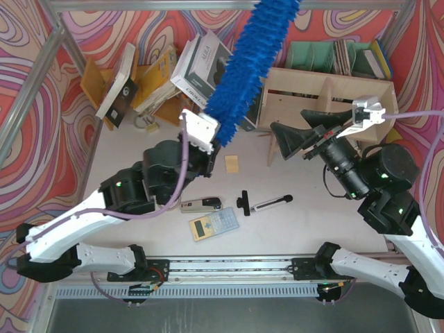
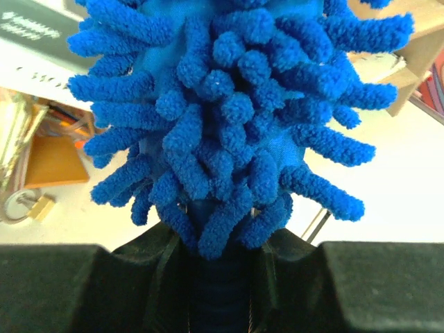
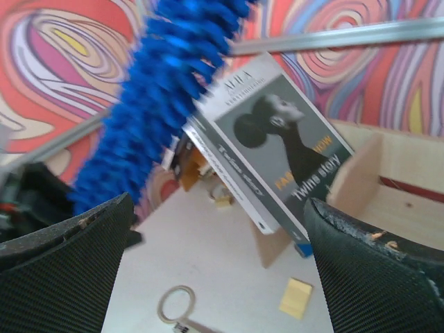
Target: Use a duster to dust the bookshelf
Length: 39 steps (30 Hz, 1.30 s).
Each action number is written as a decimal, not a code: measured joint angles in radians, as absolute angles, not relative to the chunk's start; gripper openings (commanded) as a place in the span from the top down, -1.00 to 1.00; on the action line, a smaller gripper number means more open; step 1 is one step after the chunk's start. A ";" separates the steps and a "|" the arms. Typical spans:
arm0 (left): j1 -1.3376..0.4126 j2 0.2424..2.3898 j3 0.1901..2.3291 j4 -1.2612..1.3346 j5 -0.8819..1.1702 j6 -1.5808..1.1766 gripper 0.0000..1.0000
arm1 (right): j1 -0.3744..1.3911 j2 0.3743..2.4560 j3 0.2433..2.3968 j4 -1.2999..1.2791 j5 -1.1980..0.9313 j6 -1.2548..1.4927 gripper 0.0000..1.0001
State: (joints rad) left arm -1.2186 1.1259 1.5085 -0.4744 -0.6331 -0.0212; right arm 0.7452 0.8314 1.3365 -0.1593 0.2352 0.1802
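While left hand point(image 1: 220, 141) clamps duster point(image 1: 250, 62), right hand point(image 1: 303, 127) splayed, empty, nr bookshelf point(image 1: 347, 84).

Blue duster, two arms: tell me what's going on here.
The left gripper is shut on the handle of the duster, holding its fluffy head raised near the left end of the bookshelf, by a leaning book. Whether it touches the wood cannot be told. The right gripper hangs open and empty in front of the shelf. A calculator lies untouched on the table.
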 measured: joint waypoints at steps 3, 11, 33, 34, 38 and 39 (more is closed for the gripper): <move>-1.223 1.188 1.522 -0.455 -0.586 -0.034 1.00 | 0.745 0.846 1.379 -0.139 0.177 0.181 -0.97; -1.274 1.272 1.510 -0.394 -0.466 -0.048 1.00 | 0.745 0.844 1.363 -0.057 0.223 0.191 -0.97; -1.405 1.277 1.338 -0.263 -0.478 0.012 0.69 | 0.744 0.858 1.229 0.021 0.598 0.343 0.18; -1.406 1.278 1.336 -0.263 -0.484 0.015 0.63 | 0.744 0.853 1.219 0.024 0.612 0.358 0.22; -1.410 1.279 1.310 -0.249 -0.509 0.023 0.29 | 0.745 0.830 1.183 0.029 0.658 0.426 0.31; -1.412 1.279 1.299 -0.240 -0.517 0.027 0.19 | 0.746 0.824 1.171 0.031 0.666 0.442 0.31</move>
State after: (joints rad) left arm -1.4117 1.2793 1.2995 -0.2401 -0.5171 0.0269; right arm 0.7456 0.8242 1.1713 0.0315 0.6662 0.4419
